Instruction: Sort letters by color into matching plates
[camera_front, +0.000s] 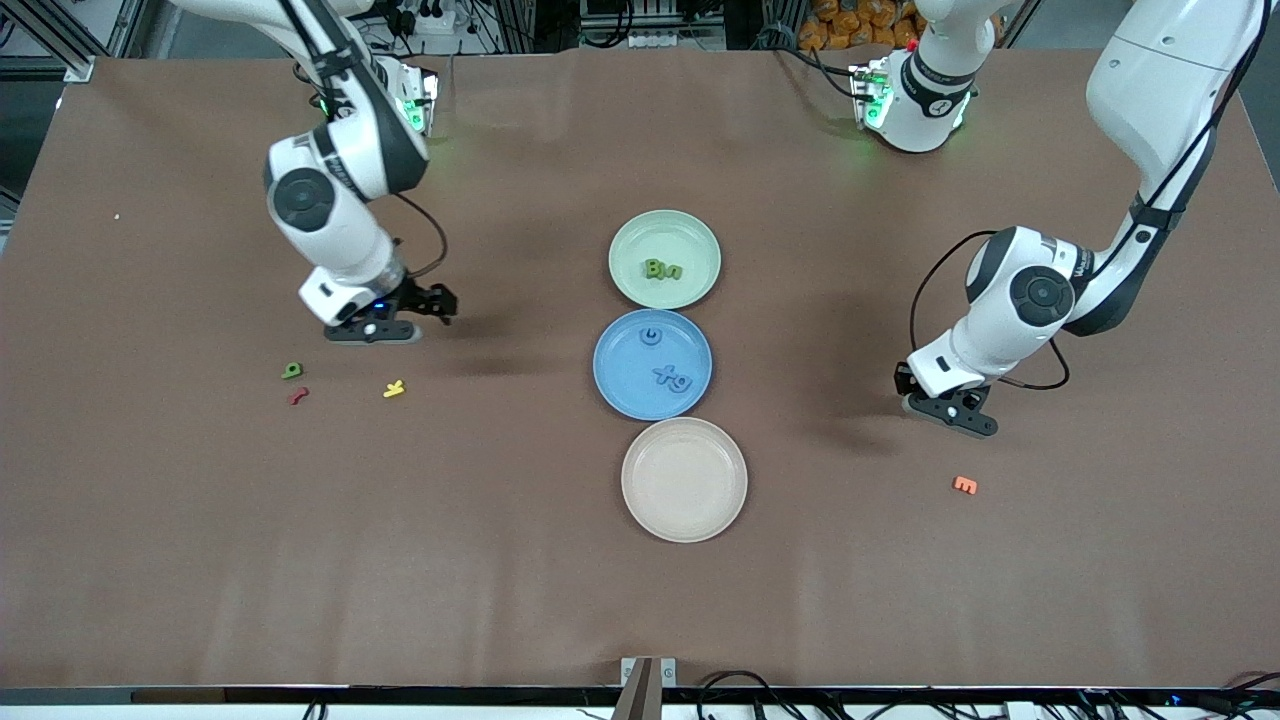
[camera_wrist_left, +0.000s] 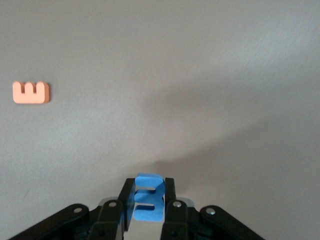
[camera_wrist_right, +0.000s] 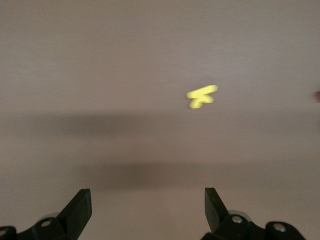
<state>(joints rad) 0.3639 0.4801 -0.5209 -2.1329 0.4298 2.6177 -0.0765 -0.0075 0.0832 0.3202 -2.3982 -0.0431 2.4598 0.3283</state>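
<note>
Right gripper (camera_wrist_right: 145, 210) hangs over bare brown table (camera_wrist_right: 100, 75), its 2 dark fingers (camera_wrist_right: 80, 207) spread wide with nothing between them. 1 yellow letter (camera_wrist_right: 202, 96) lies flat on the table ahead of the fingers, well apart from them. Shadow bands cross the surface.

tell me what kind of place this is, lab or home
Most likely a robotics lab: two white Franka arms mounted at a brown-covered table, aluminium framing and cables along its edges, and small foam letters set out beside a pale green plate and a blue plate.

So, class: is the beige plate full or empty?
Empty: the beige plate shows only bare surface, with no letters on it.
</note>
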